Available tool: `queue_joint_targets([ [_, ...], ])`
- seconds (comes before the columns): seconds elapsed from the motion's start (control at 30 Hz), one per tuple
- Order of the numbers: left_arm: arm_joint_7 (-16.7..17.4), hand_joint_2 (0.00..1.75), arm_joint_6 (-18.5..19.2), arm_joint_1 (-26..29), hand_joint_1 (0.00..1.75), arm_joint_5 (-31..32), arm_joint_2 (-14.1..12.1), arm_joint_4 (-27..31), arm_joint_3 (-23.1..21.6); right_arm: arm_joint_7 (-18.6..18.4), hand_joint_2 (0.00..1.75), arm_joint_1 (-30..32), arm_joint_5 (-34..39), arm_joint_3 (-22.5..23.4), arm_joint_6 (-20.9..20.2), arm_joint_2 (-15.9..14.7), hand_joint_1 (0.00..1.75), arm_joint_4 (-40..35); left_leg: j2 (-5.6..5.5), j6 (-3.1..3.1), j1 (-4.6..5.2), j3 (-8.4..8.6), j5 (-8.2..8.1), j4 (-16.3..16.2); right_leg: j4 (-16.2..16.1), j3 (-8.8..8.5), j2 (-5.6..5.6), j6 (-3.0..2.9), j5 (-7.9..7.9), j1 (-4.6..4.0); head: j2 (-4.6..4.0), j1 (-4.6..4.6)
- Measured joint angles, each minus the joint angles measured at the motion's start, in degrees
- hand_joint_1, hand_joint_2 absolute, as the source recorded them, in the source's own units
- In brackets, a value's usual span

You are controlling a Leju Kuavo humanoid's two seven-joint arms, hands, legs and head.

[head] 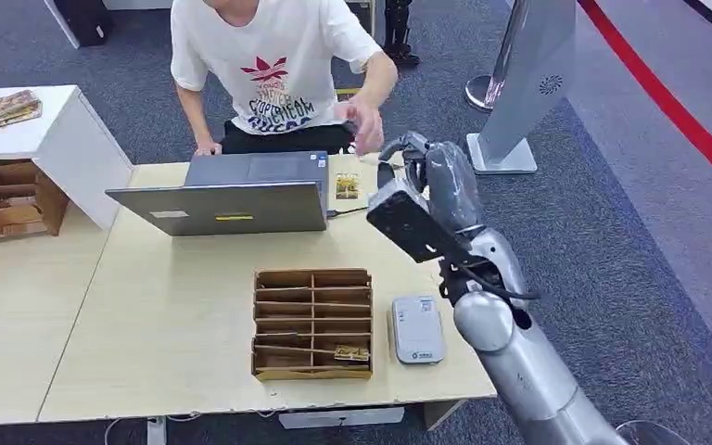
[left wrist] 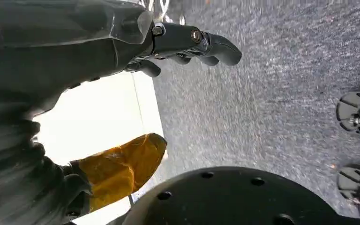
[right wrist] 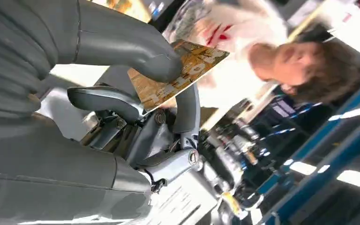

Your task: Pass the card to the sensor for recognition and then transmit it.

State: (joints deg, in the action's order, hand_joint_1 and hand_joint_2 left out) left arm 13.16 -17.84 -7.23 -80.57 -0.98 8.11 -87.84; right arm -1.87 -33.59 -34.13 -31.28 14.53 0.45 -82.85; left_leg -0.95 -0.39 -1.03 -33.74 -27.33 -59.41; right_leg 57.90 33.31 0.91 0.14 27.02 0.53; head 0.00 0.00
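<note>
My right hand point(head: 429, 181) is raised over the table's far right corner, beside the laptop. It pinches a yellow-brown printed card point(right wrist: 187, 70) between the thumb point(right wrist: 136, 51) and the fingers beneath it. A person in a white T-shirt point(head: 273, 65) sits behind the table, with one hand point(head: 363, 125) stretched out just above and behind my right hand. The grey-white sensor point(head: 416, 328) lies flat on the table near the front edge, below my forearm. My left hand point(left wrist: 75, 51) hangs beside the table over the carpet, holding nothing, fingers point(left wrist: 206, 44) loosely extended.
A brown slotted card box point(head: 312, 323) stands left of the sensor with a card point(head: 352, 353) in its front row. Another card point(head: 347, 185) lies by the open laptop point(head: 232, 195). A white side table point(head: 46, 139) with cardboard trays stands at left; a grey kiosk base point(head: 501, 153) stands at right.
</note>
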Motion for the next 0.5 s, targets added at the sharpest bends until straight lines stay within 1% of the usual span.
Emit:
queue_joint_targets([
  [0.1,0.6,1.75,0.3,-0.2,0.00,2.5,-0.1,0.0,-0.1,-2.0,1.75,-6.1,-4.2,-0.3,0.2,2.7,1.75,7.3,-0.03,-0.05,-0.01,0.00,0.06,0.0,0.0,0.00,-0.02,0.00,0.00,0.00,0.00,0.00],
  [0.13,0.7,1.75,0.4,-0.2,0.00,3.0,-0.1,0.0,-0.1,-2.4,1.75,-7.8,-4.9,-0.3,0.2,3.2,1.75,8.7,-0.04,-0.05,-0.01,0.00,0.06,0.0,0.0,0.00,-0.02,0.00,0.00,0.00,0.00,0.04],
  [0.2,1.3,1.75,0.5,-0.3,0.00,5.0,-0.1,0.0,-0.1,-3.7,1.75,-11.3,-6.3,-0.3,0.0,5.2,1.75,14.4,-0.04,-0.05,-0.01,0.00,0.06,0.0,0.0,0.00,-0.01,0.00,-0.01,0.00,0.00,0.04],
  [0.27,1.9,1.75,0.7,-0.6,0.00,6.5,-0.1,0.0,-0.1,-4.9,1.75,-14.2,-7.8,-0.3,0.0,6.9,1.75,19.3,-0.04,-0.06,-0.01,0.00,0.06,0.0,0.0,0.00,-0.02,0.00,-0.01,0.00,0.00,0.04],
  [0.4,2.4,1.75,0.7,-1.1,0.00,7.4,-0.1,0.0,-0.1,-5.4,1.75,-18.2,-9.9,-0.5,0.4,9.4,1.75,27.1,-0.08,-0.06,-0.01,0.00,0.06,0.0,0.0,0.00,-0.04,0.01,-0.01,0.00,0.00,0.04],
  [0.43,2.5,1.75,0.7,-1.2,0.00,7.5,-0.1,0.0,-0.1,-5.5,1.75,-18.8,-10.5,-0.6,0.4,10.0,1.43,28.7,-0.07,-0.06,-0.01,0.00,0.06,0.0,0.0,0.00,-0.03,0.01,-0.01,0.00,0.00,0.02],
  [0.47,2.5,1.75,0.7,-1.2,0.00,7.5,-0.1,0.0,-0.1,-5.5,1.75,-19.3,-10.9,-0.6,0.4,10.3,0.31,30.0,-0.07,-0.06,-0.01,0.00,0.06,0.0,0.0,0.00,-0.03,0.01,-0.01,0.00,0.00,0.02],
  [0.5,2.5,1.75,0.7,-1.3,0.00,7.5,-0.1,0.0,-0.1,-5.6,1.75,-19.5,-11.1,-0.6,0.4,10.6,0.31,31.2,-0.09,-0.06,-0.01,0.00,0.06,0.0,0.0,0.00,-0.04,0.01,-0.01,0.00,0.00,0.04],
])
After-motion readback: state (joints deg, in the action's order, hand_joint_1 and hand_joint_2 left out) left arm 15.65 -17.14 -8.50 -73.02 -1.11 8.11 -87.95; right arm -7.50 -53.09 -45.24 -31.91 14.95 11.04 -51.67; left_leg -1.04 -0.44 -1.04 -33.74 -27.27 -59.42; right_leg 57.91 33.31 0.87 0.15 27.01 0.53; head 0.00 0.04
